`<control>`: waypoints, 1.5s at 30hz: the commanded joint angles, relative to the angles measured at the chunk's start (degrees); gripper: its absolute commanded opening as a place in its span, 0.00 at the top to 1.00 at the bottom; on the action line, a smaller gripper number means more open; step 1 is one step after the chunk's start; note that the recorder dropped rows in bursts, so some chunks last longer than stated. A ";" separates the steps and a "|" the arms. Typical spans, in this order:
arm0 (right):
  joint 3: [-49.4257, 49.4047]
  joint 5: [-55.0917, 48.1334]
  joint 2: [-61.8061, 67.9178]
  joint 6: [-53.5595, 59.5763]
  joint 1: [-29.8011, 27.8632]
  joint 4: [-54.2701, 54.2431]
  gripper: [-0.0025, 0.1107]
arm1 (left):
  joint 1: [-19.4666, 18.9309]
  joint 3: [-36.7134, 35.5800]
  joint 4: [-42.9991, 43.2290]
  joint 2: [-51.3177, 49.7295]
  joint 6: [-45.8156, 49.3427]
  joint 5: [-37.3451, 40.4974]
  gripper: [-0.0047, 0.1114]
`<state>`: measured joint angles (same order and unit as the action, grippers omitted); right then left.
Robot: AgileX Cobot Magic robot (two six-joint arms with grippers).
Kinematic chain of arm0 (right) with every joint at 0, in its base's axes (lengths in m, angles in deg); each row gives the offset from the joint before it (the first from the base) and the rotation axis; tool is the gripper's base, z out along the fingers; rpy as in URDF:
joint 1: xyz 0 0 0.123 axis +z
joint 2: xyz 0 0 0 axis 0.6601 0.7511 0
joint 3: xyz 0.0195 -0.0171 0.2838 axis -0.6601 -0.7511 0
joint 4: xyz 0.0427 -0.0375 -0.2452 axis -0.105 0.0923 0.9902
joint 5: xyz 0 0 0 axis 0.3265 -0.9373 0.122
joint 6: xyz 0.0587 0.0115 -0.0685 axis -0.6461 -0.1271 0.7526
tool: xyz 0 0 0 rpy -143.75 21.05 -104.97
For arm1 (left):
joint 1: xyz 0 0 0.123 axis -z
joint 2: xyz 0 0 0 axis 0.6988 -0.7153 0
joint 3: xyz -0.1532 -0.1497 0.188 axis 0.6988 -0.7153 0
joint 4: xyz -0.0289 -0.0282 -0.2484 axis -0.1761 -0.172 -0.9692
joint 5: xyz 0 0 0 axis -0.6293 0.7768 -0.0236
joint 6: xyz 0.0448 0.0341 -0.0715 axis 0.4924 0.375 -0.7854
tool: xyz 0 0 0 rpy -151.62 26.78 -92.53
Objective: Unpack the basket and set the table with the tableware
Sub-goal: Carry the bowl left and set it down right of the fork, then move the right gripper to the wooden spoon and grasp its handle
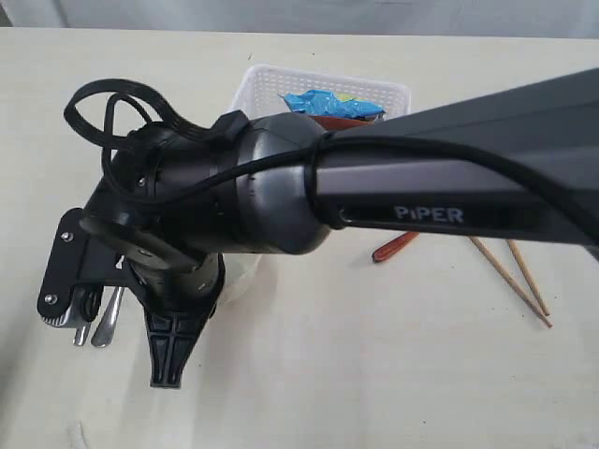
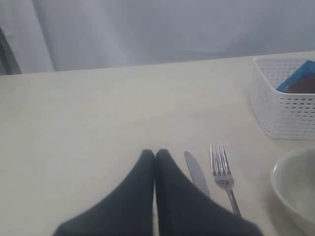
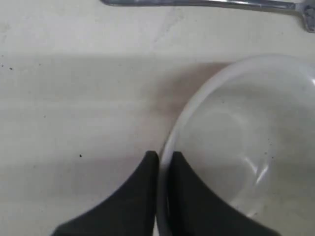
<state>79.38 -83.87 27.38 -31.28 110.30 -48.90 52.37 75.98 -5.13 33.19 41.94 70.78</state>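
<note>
While right gripper (image 3: 162,158) clamps rim of cream bowl (image 3: 236,132), bowl seemingly down on table (image 1: 393,374), right of fork (image 2: 222,169), nearer than basket (image 1: 281,77): bowl placement step; next calls for opening jaws, lifting straight clear without dragging. Left gripper (image 2: 155,156) clenched, empty

Pale grey cloth backdrop (image 1: 309,13) at 12 o'clock, behind table (image 1: 393,374) far edge; soft folds show in left wrist view. Tabletop cream, faint grain. Light even, shadows soft.
</note>
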 commanded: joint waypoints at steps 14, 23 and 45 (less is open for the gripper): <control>0.06 -7.96 -6.17 -8.82 -0.41 0.59 0.60 | -0.17 -0.21 -0.37 0.29 -0.24 0.01 0.96; 0.06 -21.02 -22.30 -19.67 -15.98 -0.43 0.60 | -0.17 -0.21 -0.37 0.29 -0.24 0.01 0.96; -31.26 7.23 -18.33 22.94 -36.37 23.36 0.60 | -0.17 -0.21 -0.37 0.29 -0.24 0.01 0.96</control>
<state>48.37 -76.66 6.20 -8.85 74.38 -30.07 52.37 75.98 -5.13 33.19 41.94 70.78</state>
